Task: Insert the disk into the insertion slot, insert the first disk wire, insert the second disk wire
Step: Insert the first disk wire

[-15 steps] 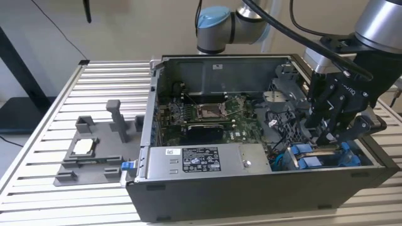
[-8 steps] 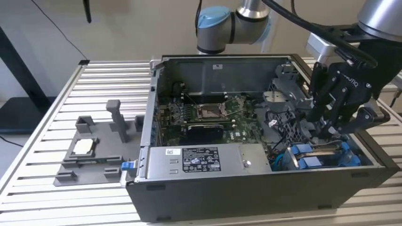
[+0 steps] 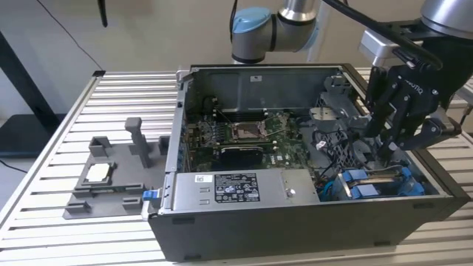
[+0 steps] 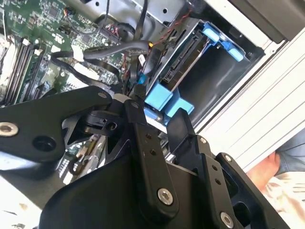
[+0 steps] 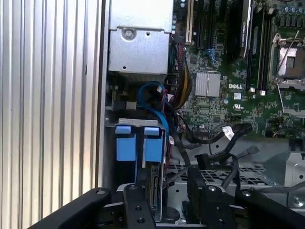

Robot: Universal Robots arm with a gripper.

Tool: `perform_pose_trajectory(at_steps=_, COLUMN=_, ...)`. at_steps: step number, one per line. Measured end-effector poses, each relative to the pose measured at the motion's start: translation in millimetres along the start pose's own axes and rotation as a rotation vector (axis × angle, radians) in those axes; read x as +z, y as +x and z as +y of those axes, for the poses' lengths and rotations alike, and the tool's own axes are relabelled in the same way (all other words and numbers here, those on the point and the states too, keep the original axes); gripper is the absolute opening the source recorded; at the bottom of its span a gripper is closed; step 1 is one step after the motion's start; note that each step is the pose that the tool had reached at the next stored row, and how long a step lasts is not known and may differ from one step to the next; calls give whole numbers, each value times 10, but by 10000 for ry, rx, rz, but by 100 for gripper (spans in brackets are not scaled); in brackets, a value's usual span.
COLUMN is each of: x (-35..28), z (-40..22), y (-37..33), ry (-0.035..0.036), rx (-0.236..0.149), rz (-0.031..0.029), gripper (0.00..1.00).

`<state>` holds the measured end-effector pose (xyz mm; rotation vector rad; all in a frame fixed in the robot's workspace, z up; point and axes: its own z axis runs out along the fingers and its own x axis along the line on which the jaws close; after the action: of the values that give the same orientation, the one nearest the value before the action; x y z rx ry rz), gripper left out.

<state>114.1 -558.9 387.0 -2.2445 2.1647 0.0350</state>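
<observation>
Open dark grey metal computer case (image 3: pixel 296 233) on the slatted aluminium bench (image 3: pixel 126 94), with the black two-fingered tool (image 3: pixel 388 152) lowered into the case's near corner on the exterior view's right. That corner holds the insertion slot (image 3: pixel 384 183), a dark grey metal drive bay with blue plastic tabs. The flat silver-grey disk in its bright blue plastic carrier (image 4: pixel 183 59) already lies inside the slot. Its long connector edge is turned towards the green motherboard (image 3: pixel 251 133) and the bundle of black cables (image 4: pixel 95 57).

In the first wrist view the tool (image 5: pixel 167 188) stands with its fingers (image 5: pixel 138 210) apart, straddling the bay's end just beside the blue tabs (image 5: pixel 138 143). Nothing is plainly clamped between them.

In the second wrist view the disk lies directly beyond the tool (image 4: pixel 156 109), its connector edge running away from the fingertips. One fingertip (image 4: pixel 138 112) sits close against a small black plug (image 4: pixel 138 89) on a thin wire, possibly touching it, though the view does not settle this.
</observation>
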Motion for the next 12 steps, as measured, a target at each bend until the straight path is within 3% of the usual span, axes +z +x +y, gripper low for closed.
perform_pose_trajectory(at_steps=4, x=2, z=24, y=-65, ry=559, rx=-18, rz=21, gripper=47)
perform_pose_trajectory(at_steps=7, x=3, z=41, y=-104, ry=928, rx=-30, rz=32, gripper=47)
perform_pose_trajectory(at_steps=11, x=5, z=51, y=-114, ry=1486, rx=-102, rz=61, gripper=47)
perform_pose_trajectory(at_steps=12, x=6, z=52, y=-118, ry=1591, rx=-116, rz=67, gripper=47)
